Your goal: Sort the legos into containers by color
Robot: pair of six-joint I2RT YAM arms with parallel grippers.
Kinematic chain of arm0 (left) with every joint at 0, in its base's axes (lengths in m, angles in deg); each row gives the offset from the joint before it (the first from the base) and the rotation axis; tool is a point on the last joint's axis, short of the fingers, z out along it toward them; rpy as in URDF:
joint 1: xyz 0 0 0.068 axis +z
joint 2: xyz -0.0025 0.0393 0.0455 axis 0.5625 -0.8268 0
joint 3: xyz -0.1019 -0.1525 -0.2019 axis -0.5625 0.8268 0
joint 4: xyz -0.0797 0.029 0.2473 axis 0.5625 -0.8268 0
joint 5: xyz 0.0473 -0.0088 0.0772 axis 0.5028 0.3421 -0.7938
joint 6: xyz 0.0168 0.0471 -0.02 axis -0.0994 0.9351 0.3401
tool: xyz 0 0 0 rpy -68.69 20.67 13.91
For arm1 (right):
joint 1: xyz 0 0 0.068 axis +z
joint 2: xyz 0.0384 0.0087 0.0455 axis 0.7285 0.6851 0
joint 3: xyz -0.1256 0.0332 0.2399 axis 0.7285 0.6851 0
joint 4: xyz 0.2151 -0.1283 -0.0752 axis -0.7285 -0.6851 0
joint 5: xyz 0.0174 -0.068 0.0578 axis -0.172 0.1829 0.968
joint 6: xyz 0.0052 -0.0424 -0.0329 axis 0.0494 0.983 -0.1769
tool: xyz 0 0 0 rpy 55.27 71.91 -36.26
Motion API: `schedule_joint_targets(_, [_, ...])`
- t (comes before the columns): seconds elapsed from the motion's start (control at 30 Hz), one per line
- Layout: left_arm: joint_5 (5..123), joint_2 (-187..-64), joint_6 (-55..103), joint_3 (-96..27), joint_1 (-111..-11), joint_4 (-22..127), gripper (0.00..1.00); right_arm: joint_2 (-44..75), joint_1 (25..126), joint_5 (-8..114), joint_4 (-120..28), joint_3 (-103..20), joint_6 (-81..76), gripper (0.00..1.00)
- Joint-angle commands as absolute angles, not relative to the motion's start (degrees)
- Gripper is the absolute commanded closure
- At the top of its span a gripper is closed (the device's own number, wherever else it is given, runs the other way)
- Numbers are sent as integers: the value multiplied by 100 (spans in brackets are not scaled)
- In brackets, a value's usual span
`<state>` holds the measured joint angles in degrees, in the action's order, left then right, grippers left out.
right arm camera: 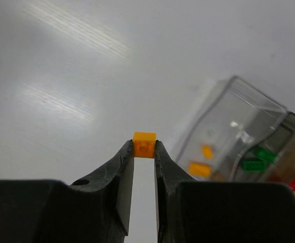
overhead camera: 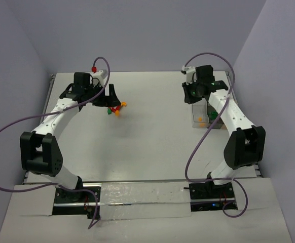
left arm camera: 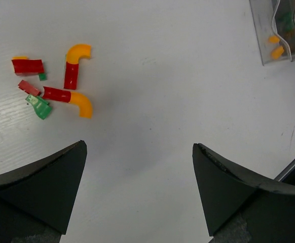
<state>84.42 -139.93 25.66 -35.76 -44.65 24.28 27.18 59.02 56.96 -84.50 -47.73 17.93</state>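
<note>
A loose pile of red, green and orange legos (left arm camera: pixel 56 86) lies on the white table, seen from above as a small cluster (overhead camera: pixel 116 109). My left gripper (left arm camera: pixel 137 147) hangs above the table near the pile, open and with nothing between its fingers; the top view shows the left gripper (overhead camera: pixel 111 97) beside the cluster. My right gripper (right arm camera: pixel 144 146) is shut on a small orange lego (right arm camera: pixel 144 137), held at the fingertips above the table, left of the containers (right arm camera: pixel 238 121). The clear containers (overhead camera: pixel 208 117) hold orange, green and red pieces in separate bins.
The containers' end bin (left arm camera: pixel 282 30), with orange pieces, shows at the upper right of the left wrist view. Purple cables (overhead camera: pixel 198 147) loop off both arms. Grey walls (overhead camera: pixel 269 76) close in the table on the left, back and right.
</note>
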Motion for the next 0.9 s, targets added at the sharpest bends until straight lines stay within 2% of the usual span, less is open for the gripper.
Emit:
schedule_joint_targets(0.0, [8035,-14192,2832,-3906,-4548,2357,5,2749,5450,5512,-8994,-4778,2324,100])
schedule_joint_targets(0.1, [7967,-14389,2887,-4057,-4566,2253,5,2953,5070,5471,-9043,-4863,2422,100])
schedule_joint_targets(0.4, [7584,-14612,2982,-4142,-4601,2120,5,3576,4742,5380,-9048,-4988,2440,99])
schedule_joint_targets(0.5, [7435,-14681,2989,-4178,-4601,2111,5,3687,4720,5332,-9047,-4989,2438,96])
schedule_joint_targets(0.57, [7210,-14780,2990,-4239,-4601,2102,5,3745,4720,5225,-9000,-4928,2458,83])
schedule_joint_targets(0.73, [6776,-15132,2989,-4401,-4601,2099,7,3795,4720,5142,-8976,-4824,2441,60])
schedule_joint_targets(0.87, [6611,-15370,3069,-4451,-4601,2120,10,3769,4720,5195,-8994,-4831,2403,51])
